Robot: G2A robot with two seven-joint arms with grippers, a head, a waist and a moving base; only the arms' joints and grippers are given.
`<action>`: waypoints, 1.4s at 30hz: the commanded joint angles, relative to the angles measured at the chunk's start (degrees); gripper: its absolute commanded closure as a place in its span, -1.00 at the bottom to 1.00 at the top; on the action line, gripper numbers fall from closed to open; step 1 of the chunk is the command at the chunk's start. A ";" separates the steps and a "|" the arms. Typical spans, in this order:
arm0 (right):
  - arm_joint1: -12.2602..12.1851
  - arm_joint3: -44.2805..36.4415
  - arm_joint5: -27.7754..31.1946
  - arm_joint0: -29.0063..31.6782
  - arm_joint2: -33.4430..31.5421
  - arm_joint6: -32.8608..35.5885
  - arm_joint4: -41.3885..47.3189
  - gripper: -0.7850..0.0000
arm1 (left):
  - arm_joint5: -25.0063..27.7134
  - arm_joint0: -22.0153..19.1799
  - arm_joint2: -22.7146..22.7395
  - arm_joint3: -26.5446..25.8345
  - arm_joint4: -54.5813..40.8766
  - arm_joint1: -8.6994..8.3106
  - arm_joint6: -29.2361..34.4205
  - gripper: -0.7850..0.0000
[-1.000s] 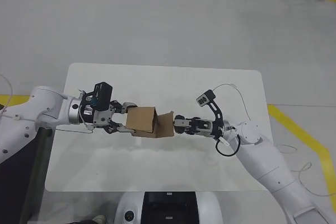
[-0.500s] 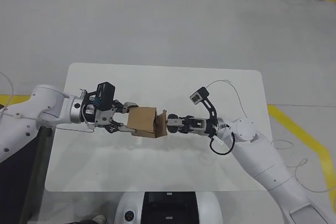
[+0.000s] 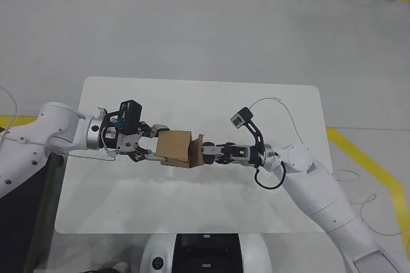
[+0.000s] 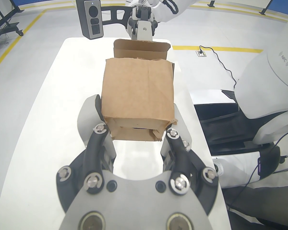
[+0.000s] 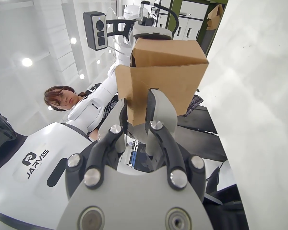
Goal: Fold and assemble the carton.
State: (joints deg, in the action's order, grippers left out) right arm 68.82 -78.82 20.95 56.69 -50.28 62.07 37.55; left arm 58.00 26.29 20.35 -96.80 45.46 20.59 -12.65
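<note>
a: found the carton (image 3: 175, 147) slung between both arms over the middle of the bench (image 3: 191, 95). could not tell whether lifted clear or grazing the surface.

b: agreed. saw the left pincer (image 4: 136, 120) clamped across the folded end, one finger on each side wall. saw the right pincer (image 5: 139, 111) part open around the loose end flap (image 5: 172, 84).

a: worried about that flap. could have torn at the crease if swung in too fast, or buckled instead of folding cleanly.

b: could also have caught on the carton's rim rather than closing flush. and, pushed too hard, might have shoved the whole carton back through the left grip, with only friction on two cardboard walls.

a: feared crushing too, given the soft, ragged corners at the held end.

b: picked out those corners from the left wrist, along with the far flap standing above the top edge.

a: got the parted fingers from the right wrist, plus the dark gap into the open end.

b: from above, made out little beyond a brown block. took the line-up from there instead: arms nearly end to end, carton between.
</note>
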 commanded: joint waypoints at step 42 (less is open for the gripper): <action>1.57 -4.38 -4.84 -1.80 1.49 -6.20 -11.55 0.86 | 0.00 2.15 3.82 -1.15 2.63 -1.10 1.40 0.31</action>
State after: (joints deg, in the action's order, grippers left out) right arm 70.30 -83.28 16.05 54.94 -48.89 56.04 25.76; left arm 58.00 28.32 24.04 -97.97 48.04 19.45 -11.24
